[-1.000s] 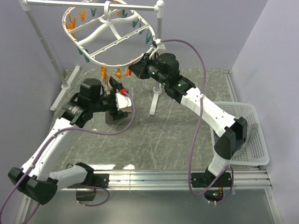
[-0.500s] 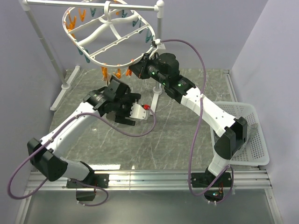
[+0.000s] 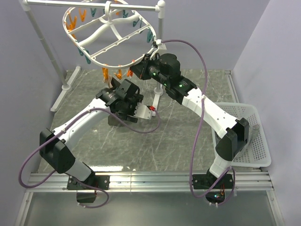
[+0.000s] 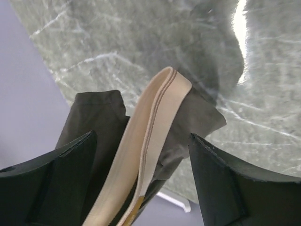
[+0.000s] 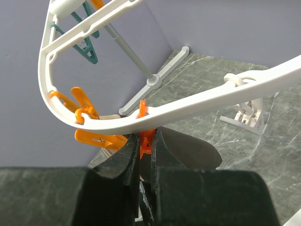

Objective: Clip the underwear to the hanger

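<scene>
Underwear (image 3: 114, 121) hung low under the hanger (image 3: 87, 55) while one pin was pinched.
Top view: the left gripper (image 3: 143, 111) sat beside the dark cloth, and the right gripper (image 3: 136, 69) reached the ring's near rim; the white rail stand (image 3: 44, 47) crowded the left. Left wrist: jaws spread wide, tan waistband (image 4: 150, 136) framed between them, ungripped. Right wrist: jaws clamped an orange clothespin (image 5: 146, 134), probably to open it for the waistband; neighbouring pins hung close.
</scene>
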Robot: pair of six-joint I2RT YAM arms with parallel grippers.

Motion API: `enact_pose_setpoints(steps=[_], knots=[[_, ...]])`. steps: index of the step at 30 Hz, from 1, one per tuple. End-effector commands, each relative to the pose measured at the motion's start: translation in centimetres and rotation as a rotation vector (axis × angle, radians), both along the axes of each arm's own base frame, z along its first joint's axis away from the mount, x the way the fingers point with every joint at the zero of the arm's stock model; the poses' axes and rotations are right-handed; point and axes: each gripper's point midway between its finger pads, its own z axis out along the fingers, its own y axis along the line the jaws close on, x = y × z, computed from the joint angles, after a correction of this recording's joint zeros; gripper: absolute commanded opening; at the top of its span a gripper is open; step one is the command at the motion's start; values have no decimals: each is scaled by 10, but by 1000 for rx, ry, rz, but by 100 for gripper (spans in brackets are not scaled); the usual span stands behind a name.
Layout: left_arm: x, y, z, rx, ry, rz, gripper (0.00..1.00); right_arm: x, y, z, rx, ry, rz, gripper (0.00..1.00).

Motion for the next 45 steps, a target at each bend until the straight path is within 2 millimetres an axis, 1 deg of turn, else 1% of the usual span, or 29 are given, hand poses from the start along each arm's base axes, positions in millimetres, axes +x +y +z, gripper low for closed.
enact_pose_setpoints(steps=[1,3,4,6,8,14,17,18,20,21,23,24,26,27,28,31,33,34,36,37,38,40,41,44,45], knots=[[16,8,2,62,-53,22,82,1,-5,21,25,-47,-18,0],[15,9,0,75,-26,16,81,1,-5,22,26,-48,-19,0],[11,13,-5,102,14,13,81,2,-6,24,30,-53,-22,0],[9,17,-7,116,47,22,81,3,-5,22,25,-52,-22,0],[8,19,-10,118,74,30,82,2,-5,24,28,-55,-19,0],[12,24,-17,160,79,48,82,1,-5,22,32,-43,-16,0],[13,31,-22,192,103,64,80,0,-5,22,29,-44,-12,0],[11,35,-23,202,119,72,76,0,-5,22,30,-43,-12,0],[13,34,-21,200,129,79,67,0,-6,24,32,-50,-15,0],[11,34,-21,192,143,76,53,1,-8,23,31,-49,-19,0],[10,29,-15,163,145,67,42,0,-7,20,28,-43,-19,0],[7,24,-12,130,154,47,33,0,-7,21,29,-44,-19,0],[3,18,-4,86,145,24,21,1,-9,20,29,-37,-24,0],[1,16,-3,65,150,15,9,2,-8,19,28,-36,-24,0],[-2,15,0,52,148,7,2,2,-9,20,31,-37,-26,0],[-14,13,2,18,166,-20,0,4,-11,21,30,-39,-32,0],[-16,11,7,-20,148,-31,0,4,-10,20,30,-34,-32,0],[-21,11,11,-55,140,-40,0,4,-11,21,32,-34,-33,0],[-18,7,20,-123,111,-30,0,4,-11,20,32,-32,-36,0],[-20,6,28,-166,101,-25,0,5,-12,19,31,-29,-38,0],[-21,0,33,-229,108,-17,0,4,-12,20,33,-31,-37,0],[-19,4,39,-286,120,32,0,5,-13,19,31,-29,-43,0],[-20,6,41,-335,154,67,0,5,-13,19,31,-29,-44,0],[-22,2,57,-474,180,135,0,5,-15,23,37,-38,-52,0],[-21,5,57,-499,181,165,0,6,-15,21,33,-36,-52,0]])
